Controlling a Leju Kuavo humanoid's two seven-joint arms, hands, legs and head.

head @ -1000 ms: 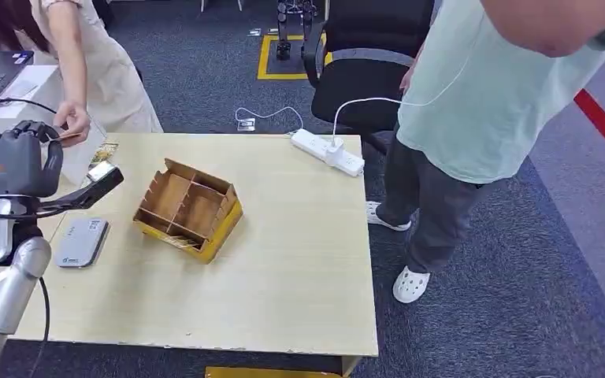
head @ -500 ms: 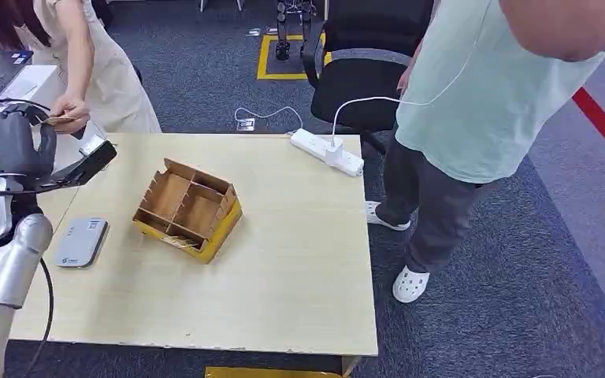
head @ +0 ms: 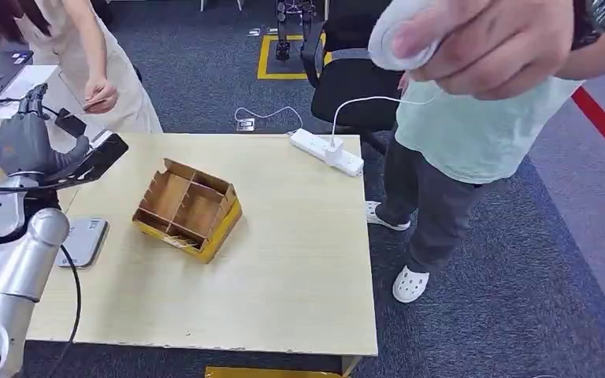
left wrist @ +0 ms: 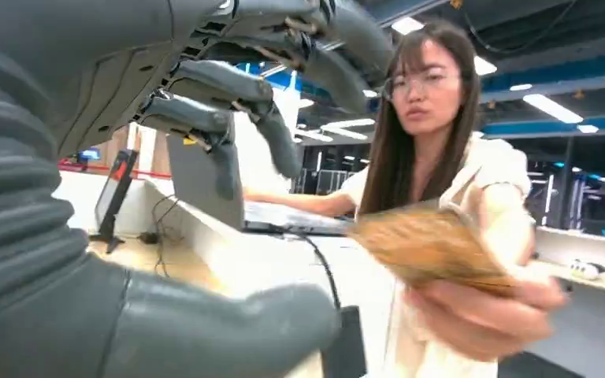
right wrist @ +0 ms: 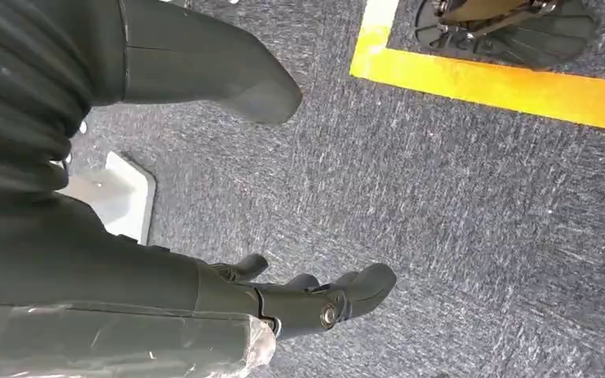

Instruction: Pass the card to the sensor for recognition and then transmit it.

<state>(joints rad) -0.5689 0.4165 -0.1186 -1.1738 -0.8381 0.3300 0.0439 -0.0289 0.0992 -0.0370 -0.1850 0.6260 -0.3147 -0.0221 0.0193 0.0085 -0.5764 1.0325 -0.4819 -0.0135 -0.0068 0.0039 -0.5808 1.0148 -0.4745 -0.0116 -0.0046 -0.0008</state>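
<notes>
Tan wooden table (head: 283, 260) carries one brown-and-yellow cardboard divider box (head: 188, 208), one grey flat card sensor (head: 84, 240) left of box, one white power strip (head: 327, 151) at far edge. One yellowish-brown thin card (left wrist: 429, 244), blurred, held in person's hand (left wrist: 480, 307) beyond table's left corner. Left hand (head: 24, 142) empty, fingers spread, raised beside card. Right hand (right wrist: 315, 303) hangs over carpet, grasp cannot tell.

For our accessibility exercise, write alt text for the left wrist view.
A person's hand holds a brown card out toward the open left robot hand, which holds nothing. A laptop sits on a white desk behind.
</notes>
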